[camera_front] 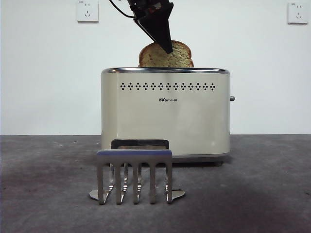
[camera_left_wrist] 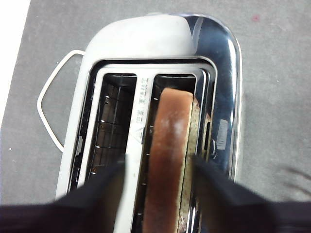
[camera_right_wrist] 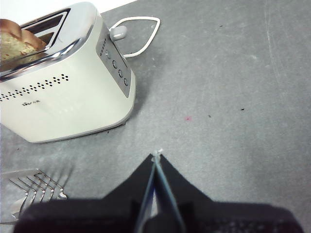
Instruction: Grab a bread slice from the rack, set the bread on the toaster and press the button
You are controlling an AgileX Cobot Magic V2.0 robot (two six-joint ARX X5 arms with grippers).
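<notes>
A: Look at your left gripper (camera_left_wrist: 158, 167) first. Its jaws stand apart, one on each side of the slice of bread (camera_left_wrist: 167, 160), and in the left wrist view I cannot tell whether either jaw touches the crust.

B: So where is the bread?

A: Upright in one of the two slots of the toaster (camera_front: 165, 111), the slot on the chrome side, with its domed top above the rim. In the front view you see the dark gripper coming down from above the toaster, its tip in front of the slice.

B: And your right gripper (camera_right_wrist: 156, 160)?

A: Its jaws are pressed together with nothing between them, hanging over the bare grey surface (camera_right_wrist: 218, 97), well apart from the toaster and off its narrow end.

B: The button (camera_front: 232, 98)?

A: A small grey stub on the toaster's narrow side wall, with nothing touching it.

B: The rest of the place?

A: The rack (camera_front: 134, 174) stands bare in front of the toaster. A white cord (camera_right_wrist: 141, 34) loops on the surface behind the toaster. Behind that is a white wall with two sockets (camera_front: 87, 10).
</notes>
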